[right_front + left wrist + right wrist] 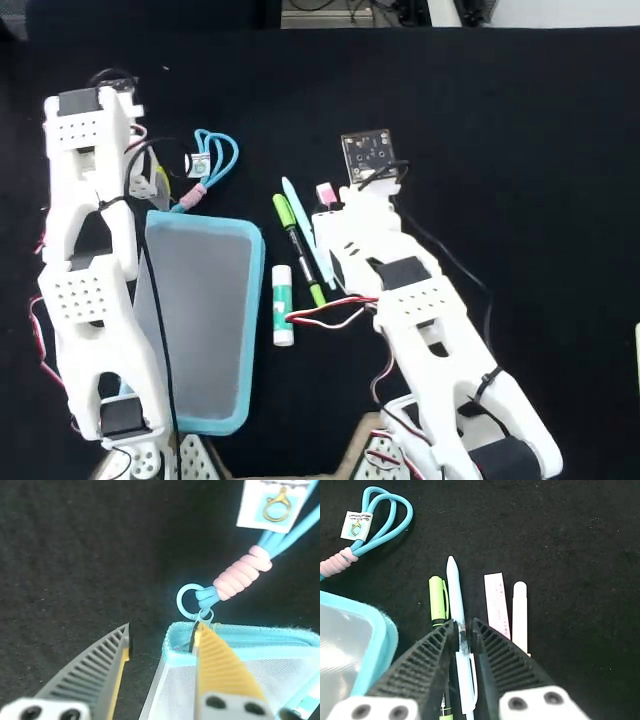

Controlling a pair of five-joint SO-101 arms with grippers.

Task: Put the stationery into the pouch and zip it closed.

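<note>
One slim pale-blue pen

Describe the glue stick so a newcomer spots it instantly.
Start at the big light-blue pouch on the black table. Between its long edge and the green pen and pale blue pen lies the glue stick. It is a short, stubby white tube with a green band; the pens are long and thin.
</note>
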